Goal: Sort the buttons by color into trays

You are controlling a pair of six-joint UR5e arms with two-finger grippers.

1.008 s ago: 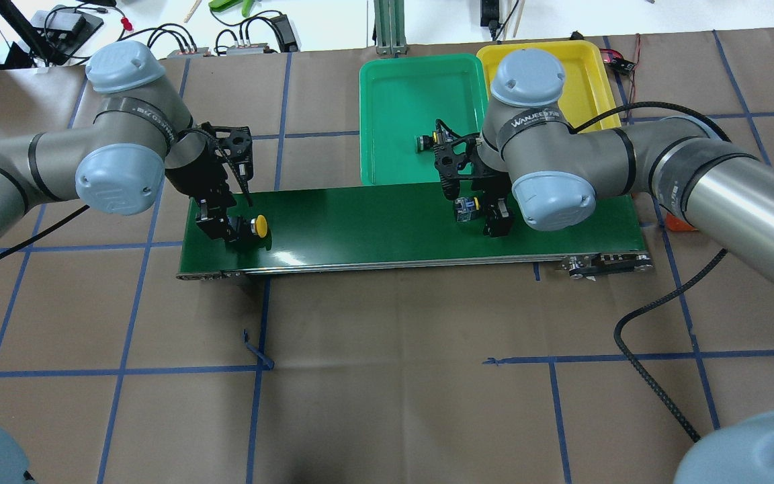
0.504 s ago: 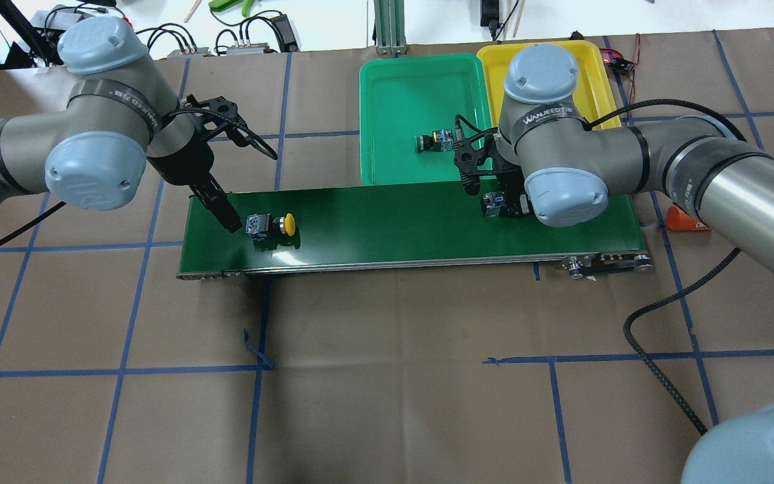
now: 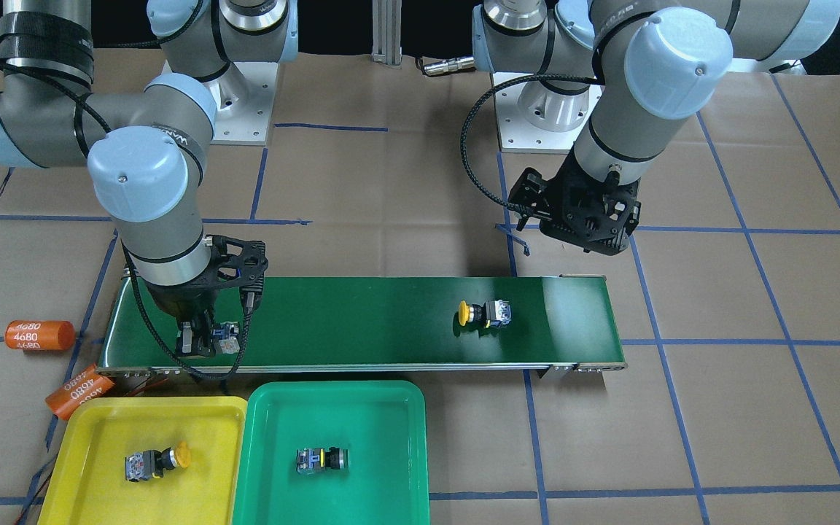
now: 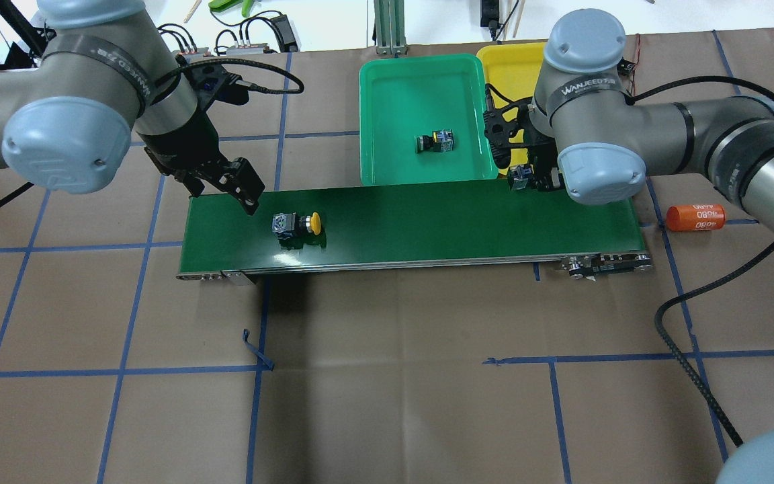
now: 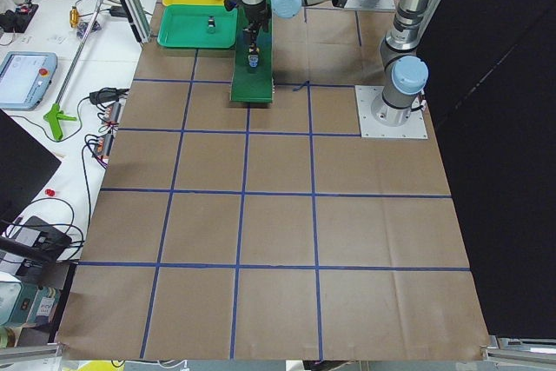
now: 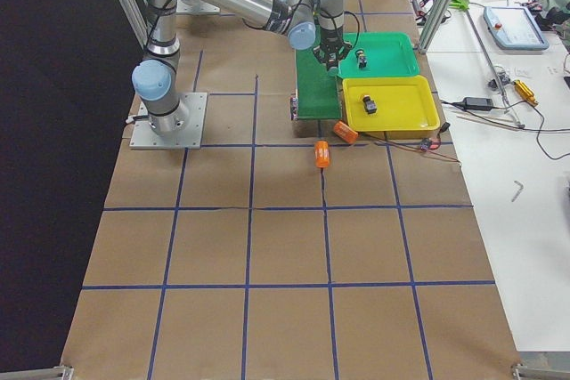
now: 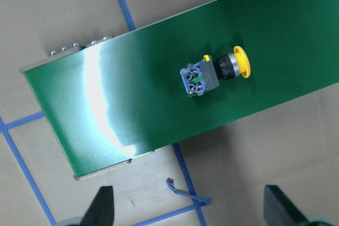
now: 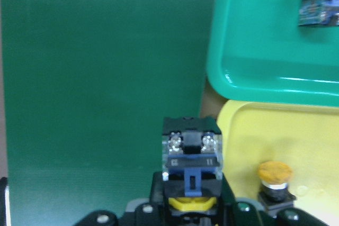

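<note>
Conveyor belt (image 4: 427,225): a long dark-green strip lying across the brown paper table (image 4: 387,403). Every place below is given from this belt.

Left gripper (image 4: 219,176): raised above the belt's left end and touching nothing. In the left wrist view its fingers (image 7: 103,207) are spread wide with nothing between them.

Loose button (image 4: 296,224): lies on its side on the belt near the left end, about midway across the belt's width. Its yellow cap points toward the belt's right end, and its grey-and-black body is toward the left gripper, well clear of it.

Right gripper (image 3: 201,339): at the belt's right end, over the edge that faces the trays. Its fingers are clamped on the held button.

Held button (image 8: 190,154): its terminal block points away from the wrist, and a yellow tab on its body shows down between the fingers. It looks lifted just off the belt, though the gap is hard to judge.

Green tray (image 4: 414,81): just beyond the belt's far edge, toward the right half.

Green-tray button (image 4: 435,142): lies on its side near the tray's middle. Its cap colour is hard to make out.

Yellow tray (image 3: 99,423): beside the green tray, near the belt's right end.

Yellow-tray button (image 3: 154,461): has a yellow cap and rests inside the tray.

Orange cylinders (image 3: 39,335): two of them, marked 4680, on the table off the belt's right end.
</note>
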